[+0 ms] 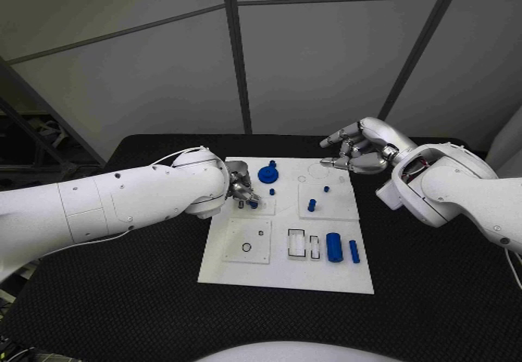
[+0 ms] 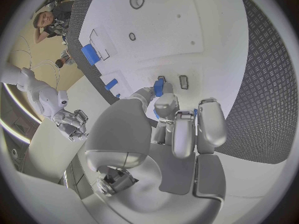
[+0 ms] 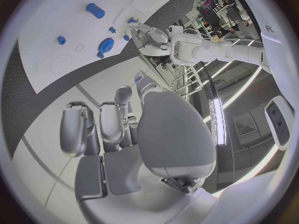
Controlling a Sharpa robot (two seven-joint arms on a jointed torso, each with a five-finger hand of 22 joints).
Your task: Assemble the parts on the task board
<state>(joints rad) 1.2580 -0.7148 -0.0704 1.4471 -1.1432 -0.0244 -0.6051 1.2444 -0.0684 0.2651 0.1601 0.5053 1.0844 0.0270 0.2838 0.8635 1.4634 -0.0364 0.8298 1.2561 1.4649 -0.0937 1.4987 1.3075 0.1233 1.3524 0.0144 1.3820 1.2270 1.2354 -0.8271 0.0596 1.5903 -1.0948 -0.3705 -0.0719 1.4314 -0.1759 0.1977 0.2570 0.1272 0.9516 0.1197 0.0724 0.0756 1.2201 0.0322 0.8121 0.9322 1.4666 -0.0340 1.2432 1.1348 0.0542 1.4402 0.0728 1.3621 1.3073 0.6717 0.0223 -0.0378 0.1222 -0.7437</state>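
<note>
The white task board (image 1: 285, 264) lies mid-table. My left hand (image 1: 241, 188) is low over its left side and pinches a small blue part (image 2: 158, 88) in its fingertips, right at two small dark slots (image 2: 184, 81); the part (image 1: 253, 202) hangs clear above the board. A blue gear (image 1: 270, 177), a short blue peg (image 1: 312, 204), a thick blue cylinder (image 1: 334, 246) and a thin blue bar (image 1: 354, 251) sit on the board. My right hand (image 1: 359, 149) hovers over the far right corner, fingers half curled. A bluish spot shows at its thumb tip (image 3: 138, 78); what it is I cannot tell.
Black textured table (image 1: 130, 302) surrounds the board. The near left panel has a small ring hole (image 1: 247, 246), and rectangular recesses (image 1: 297, 243) lie beside the cylinder. My left forearm (image 1: 120, 207) crosses the table's left side.
</note>
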